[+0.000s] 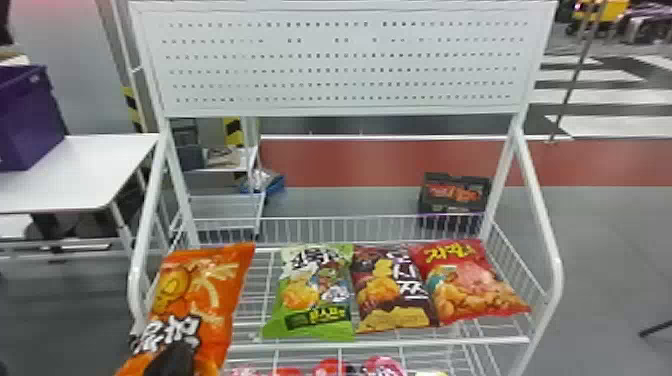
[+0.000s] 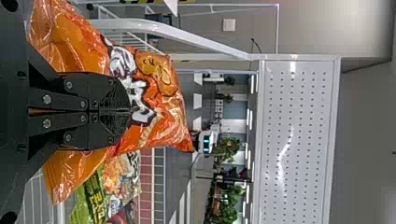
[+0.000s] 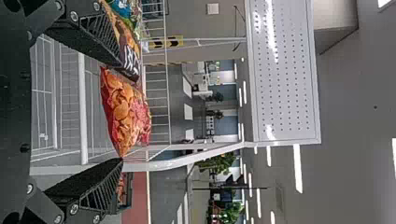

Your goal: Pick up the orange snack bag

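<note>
At the far left we see a purple bin (image 1: pixel 30 117) on a white table (image 1: pixel 95 167), close to the table's back edge. Next comes the orange snack bag (image 1: pixel 205 285), in front of the left end of the wire shelf (image 1: pixel 380 344) and covering its front left corner in the head view. The bag tilts, with its top end further right than its bottom end, and its printed face is toward our head camera. Our left gripper (image 1: pixel 172 360) is at its lower part; the left wrist view has the two fingers pressed close together, holding the orange snack bag between them.

Going right, we have a green snack bag (image 1: pixel 312 295) on the shelf, left of the middle of the front edge. A dark brown snack bag (image 1: pixel 392 295) touches its right side, and a red snack bag (image 1: pixel 470 285) touches the brown one, with its lower corner near the shelf's front right corner. On the level below are some red and pink packs (image 1: pixel 332 367), partly cut off from sight. Behind the shelf's back right corner, a black crate (image 1: pixel 437 206) stands on the floor. In the right wrist view, our right gripper (image 3: pixel 122 112) has its fingers spread wide, holding nothing.
</note>
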Controlling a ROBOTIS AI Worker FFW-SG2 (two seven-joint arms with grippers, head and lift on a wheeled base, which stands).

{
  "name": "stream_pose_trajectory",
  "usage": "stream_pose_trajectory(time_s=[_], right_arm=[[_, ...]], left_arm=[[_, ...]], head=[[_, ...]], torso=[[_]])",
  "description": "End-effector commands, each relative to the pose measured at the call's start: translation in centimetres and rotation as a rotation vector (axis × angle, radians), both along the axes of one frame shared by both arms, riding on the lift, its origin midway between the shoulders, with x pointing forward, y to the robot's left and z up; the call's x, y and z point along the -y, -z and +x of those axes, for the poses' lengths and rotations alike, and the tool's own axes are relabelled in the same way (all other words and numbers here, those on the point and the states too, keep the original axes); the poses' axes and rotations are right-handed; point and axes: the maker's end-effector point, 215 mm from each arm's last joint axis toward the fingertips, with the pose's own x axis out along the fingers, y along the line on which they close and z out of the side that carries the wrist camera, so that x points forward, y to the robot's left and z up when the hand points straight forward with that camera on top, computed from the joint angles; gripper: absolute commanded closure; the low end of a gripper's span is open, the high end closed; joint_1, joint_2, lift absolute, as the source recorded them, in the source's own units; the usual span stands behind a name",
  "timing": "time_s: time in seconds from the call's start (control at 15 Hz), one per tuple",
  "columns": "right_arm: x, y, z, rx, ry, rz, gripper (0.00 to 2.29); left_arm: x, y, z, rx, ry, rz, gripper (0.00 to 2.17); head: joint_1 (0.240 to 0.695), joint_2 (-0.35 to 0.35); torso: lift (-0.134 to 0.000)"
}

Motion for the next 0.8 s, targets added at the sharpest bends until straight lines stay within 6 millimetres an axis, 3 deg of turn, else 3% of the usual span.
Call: stream_pose_trajectory(time_s=[0.0, 0.33, 0.73], right_arm=[[0.0, 0.0, 0.0, -0.001, -0.002, -0.001, 0.17], [0.0, 0.0, 0.0, 0.000, -0.002, 0.002, 0.17], [0.0, 0.0, 0.0, -0.001, -0.001, 0.002, 0.17]], left_arm=[[0.1, -0.3, -2.4, 0.020, 0.004, 0.006, 1.53], [-1.3, 0.8, -4.6, 0.009, -0.015, 0.015, 1.53], [-2.4, 0.1, -5.7, 0.032, -0.034, 0.011, 1.53]], head=[[0.499, 0.000], [0.499, 0.000], [0.499, 0.000]], torso=[[0.000], [0.000], [0.000]])
